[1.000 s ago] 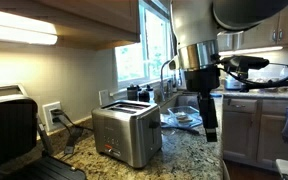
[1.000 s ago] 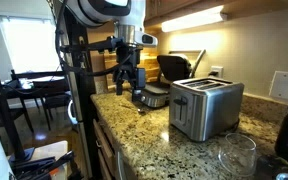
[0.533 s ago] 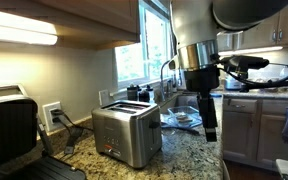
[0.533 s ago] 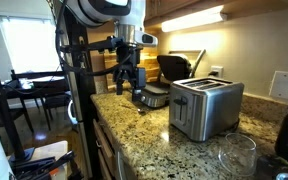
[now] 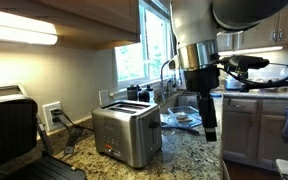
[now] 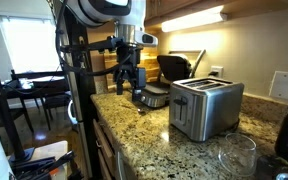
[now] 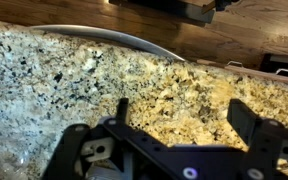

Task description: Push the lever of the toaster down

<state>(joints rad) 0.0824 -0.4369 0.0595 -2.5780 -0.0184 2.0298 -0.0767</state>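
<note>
Off to one side of the end effector (image 6: 131,82) and lower, well apart, find the toaster (image 6: 206,108) on the countertop (image 6: 134,126), its length pointing roughly toward those wide-spread, empty fingers (image 7: 250,124).

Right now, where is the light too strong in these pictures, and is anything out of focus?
In an exterior view the under-cabinet light is blown out, yet the toaster reads clearly; in an exterior view the window is washed white; in the wrist view the end effector is dark and soft, while the granite countertop is sharper.
</note>
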